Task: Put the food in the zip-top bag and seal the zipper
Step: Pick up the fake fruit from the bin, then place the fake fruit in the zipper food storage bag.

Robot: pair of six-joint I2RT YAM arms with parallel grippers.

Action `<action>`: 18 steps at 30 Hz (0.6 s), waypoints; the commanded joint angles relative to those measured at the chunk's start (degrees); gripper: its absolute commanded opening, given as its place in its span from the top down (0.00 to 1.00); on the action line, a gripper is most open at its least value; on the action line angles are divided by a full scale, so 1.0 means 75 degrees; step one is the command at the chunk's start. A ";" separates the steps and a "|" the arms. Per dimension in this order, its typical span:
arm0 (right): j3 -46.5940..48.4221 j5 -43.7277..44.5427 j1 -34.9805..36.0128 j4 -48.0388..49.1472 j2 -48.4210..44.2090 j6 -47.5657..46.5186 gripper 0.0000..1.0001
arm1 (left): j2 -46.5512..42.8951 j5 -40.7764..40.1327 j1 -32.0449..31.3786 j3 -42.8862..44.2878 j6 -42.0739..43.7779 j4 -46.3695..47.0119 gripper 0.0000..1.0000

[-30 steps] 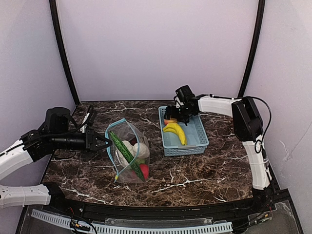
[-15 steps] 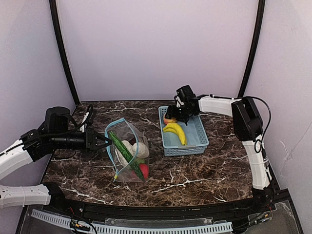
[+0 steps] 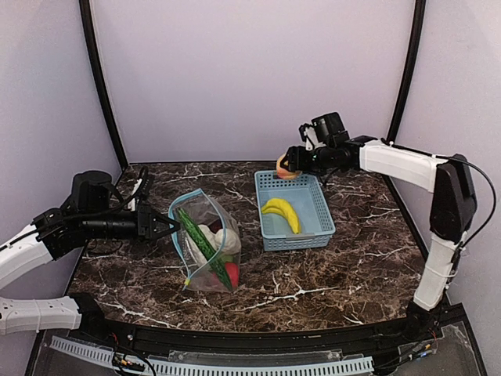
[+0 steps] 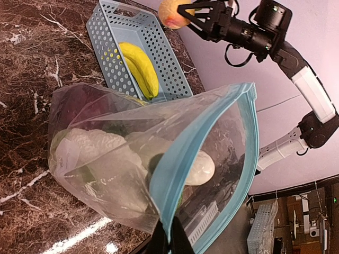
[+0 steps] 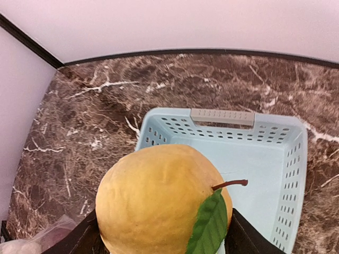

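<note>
The clear zip-top bag (image 3: 207, 243) stands open on the table, its teal zipper (image 4: 183, 159) rimming the mouth. Inside are a green cucumber (image 3: 197, 241), white cauliflower (image 3: 223, 243) and a red apple (image 3: 232, 273). My left gripper (image 3: 171, 226) is shut on the bag's mouth edge and holds it open; its fingertips (image 4: 168, 244) pinch the teal strip. My right gripper (image 3: 286, 166) is shut on the orange (image 5: 159, 203), which has a stem and green leaf, and holds it in the air above the basket's far end. A yellow banana (image 3: 282, 211) lies in the basket.
The light blue lattice basket (image 3: 317, 223) stands right of the bag, its handle end (image 5: 222, 116) below the orange. Dark marble tabletop, purple walls behind and at the sides, black corner posts.
My right gripper has lifted the orange out of the basket, up and a little to the right. The left gripper and bag have stayed in place.
</note>
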 commanded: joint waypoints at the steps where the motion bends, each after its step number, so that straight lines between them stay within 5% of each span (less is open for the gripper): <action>1: -0.0768 -0.0136 0.0412 0.0267 -0.1424 -0.0703 0.43 | -0.0142 0.0066 0.0025 -0.0112 -0.0187 0.0422 0.99; 10: -0.1371 0.0548 0.2977 -0.0012 -0.3465 -0.1795 0.42 | -0.0102 0.0157 0.0037 -0.0094 0.0103 0.0334 0.99; 18: -0.0592 0.1175 0.5207 -0.0148 -0.3130 -0.2425 0.41 | -0.0098 0.0135 0.0037 -0.0089 0.0160 0.0332 0.99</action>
